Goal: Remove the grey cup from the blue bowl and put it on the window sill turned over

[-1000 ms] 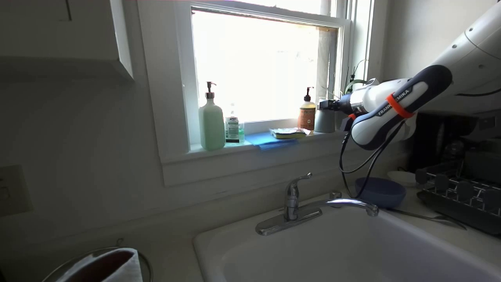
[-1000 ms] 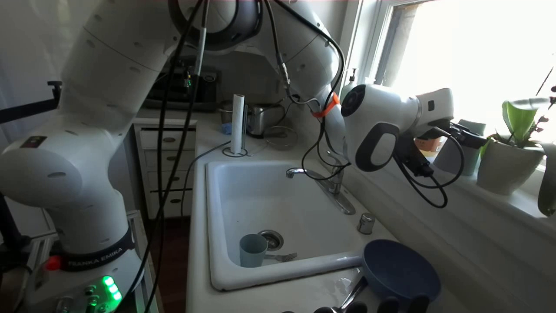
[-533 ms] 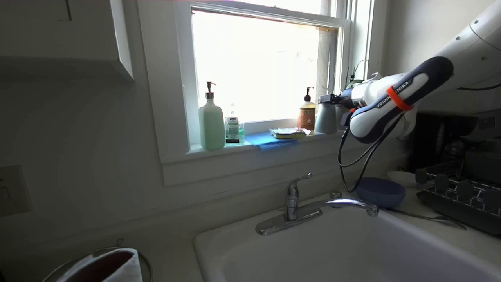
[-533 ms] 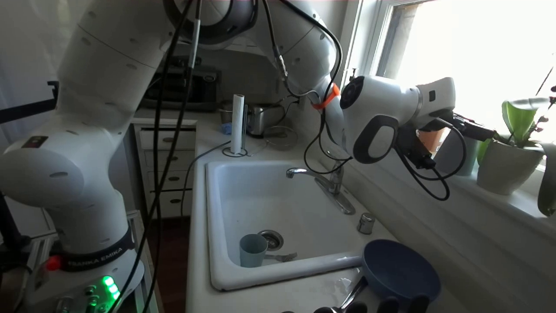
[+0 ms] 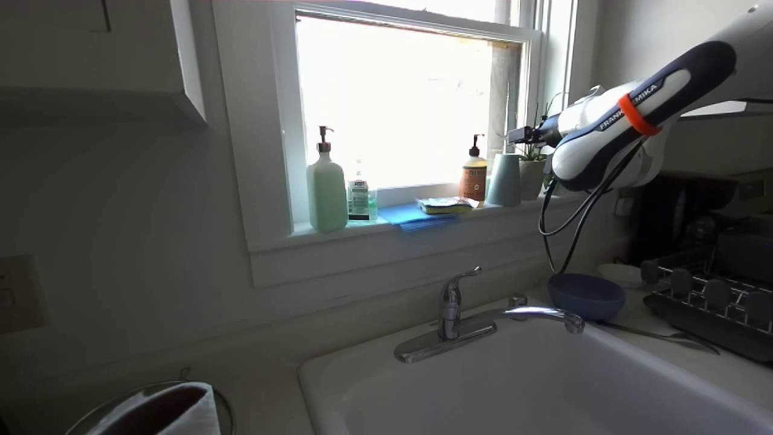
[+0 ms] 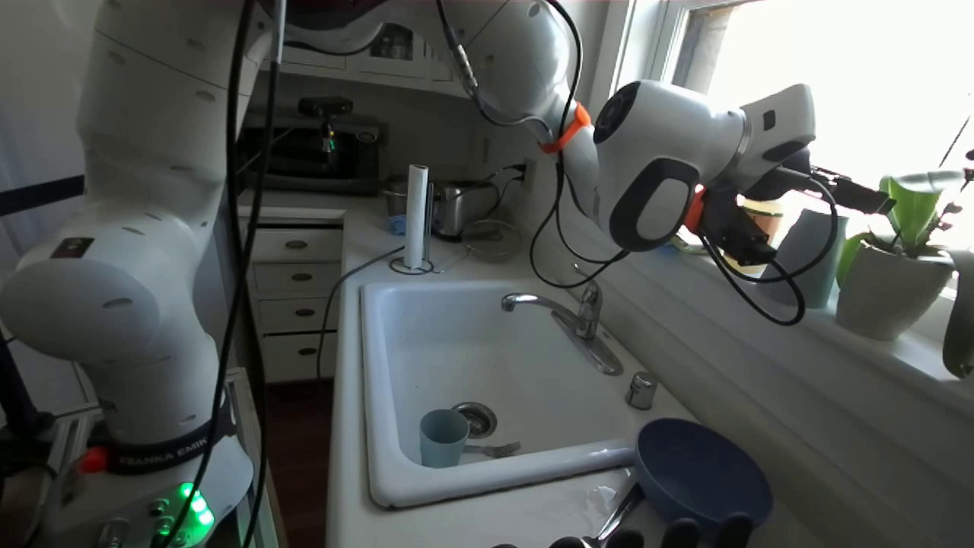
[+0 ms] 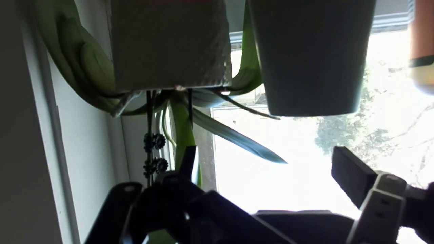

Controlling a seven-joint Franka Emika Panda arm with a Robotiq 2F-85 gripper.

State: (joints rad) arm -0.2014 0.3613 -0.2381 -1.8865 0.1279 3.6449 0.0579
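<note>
Raised since the earlier frame, my end effector (image 7: pixel 266 162) is now higher than the grey cup (image 5: pixel 504 181) and apart from it.
Its fingers (image 7: pixel 352 176) are spread, released, with bright window (image 7: pixel 278 189) showing between them. Bottom up, the grey cup stands on the window sill (image 6: pixel 917 356) between the brown pump bottle (image 5: pixel 473 184) and the plant pot (image 6: pixel 883 293). Beside the sink (image 6: pixel 533 469), the blue bowl (image 6: pixel 700 472) rests on the tabletop (image 6: pixel 434 525), well below me.

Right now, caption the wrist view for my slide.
Open hand clear of the overturned grey cup, potted plant alongside, window behind.
</note>
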